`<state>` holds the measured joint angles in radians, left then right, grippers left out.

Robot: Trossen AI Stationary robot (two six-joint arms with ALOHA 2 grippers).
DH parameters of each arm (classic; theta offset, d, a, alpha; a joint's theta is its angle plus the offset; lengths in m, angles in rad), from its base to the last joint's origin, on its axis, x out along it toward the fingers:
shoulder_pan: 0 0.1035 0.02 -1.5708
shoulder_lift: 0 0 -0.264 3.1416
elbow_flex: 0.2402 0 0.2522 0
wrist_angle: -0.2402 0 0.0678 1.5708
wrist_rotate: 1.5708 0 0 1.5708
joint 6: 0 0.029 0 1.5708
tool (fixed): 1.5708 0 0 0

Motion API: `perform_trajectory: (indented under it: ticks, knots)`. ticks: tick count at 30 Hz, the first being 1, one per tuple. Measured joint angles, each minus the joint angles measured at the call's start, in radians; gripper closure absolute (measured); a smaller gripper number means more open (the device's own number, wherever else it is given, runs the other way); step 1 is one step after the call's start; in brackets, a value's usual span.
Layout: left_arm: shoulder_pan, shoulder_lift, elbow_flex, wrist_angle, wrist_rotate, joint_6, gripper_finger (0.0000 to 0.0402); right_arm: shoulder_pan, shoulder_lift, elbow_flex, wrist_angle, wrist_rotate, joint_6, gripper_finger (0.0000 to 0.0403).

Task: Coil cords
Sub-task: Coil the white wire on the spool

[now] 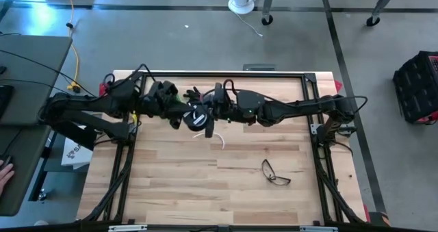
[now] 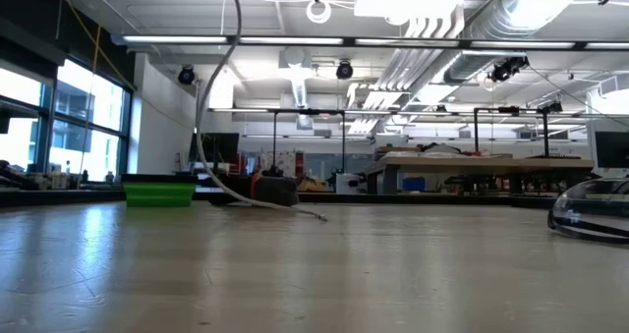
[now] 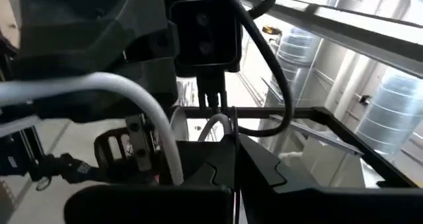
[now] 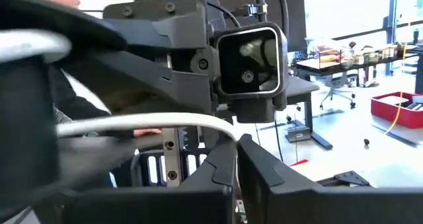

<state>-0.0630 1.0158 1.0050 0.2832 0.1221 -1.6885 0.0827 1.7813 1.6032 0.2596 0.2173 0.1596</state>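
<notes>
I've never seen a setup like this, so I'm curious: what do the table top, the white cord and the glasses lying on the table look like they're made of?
Table top: looks like pale wood planks, matte, with visible grain and seams.
White cord: probably rubber- or plastic-sheathed; it hangs in a smooth curve from the raised arms, its end on the table.
Glasses: seemingly clear plastic lenses in a thin dark frame; exact material unclear.

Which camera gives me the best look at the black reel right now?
The high view: the reel shows whole with its white mark, up between both arms, cord trailing below. The low view shows only hanging cord; both wrist views show cord, no clear reel.
</notes>
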Motion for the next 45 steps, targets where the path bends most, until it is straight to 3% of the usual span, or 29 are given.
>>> perform_trajectory:
  ticks: [9, 22, 36, 45]
  knots:
    - [-0.017, -0.022, 0.0, -0.064, 0.019, 0.007, 0.0402, -0.003, 0.0, 0.0, -0.015, -0.008, -0.015, 0.0403]
    - [0.046, -0.177, -0.001, -0.487, -0.007, 0.119, 0.0401, -0.063, -0.01, 0.0, -0.161, -0.081, -0.037, 0.0403]
    - [0.049, -0.164, -0.001, -0.507, 0.067, 0.14, 0.0401, -0.128, -0.01, 0.0, -0.187, -0.126, -0.037, 0.0402]
    - [0.098, -0.219, -0.001, -0.594, -0.046, 0.245, 0.0401, -0.134, -0.01, 0.0, -0.213, -0.105, -0.029, 0.0402]
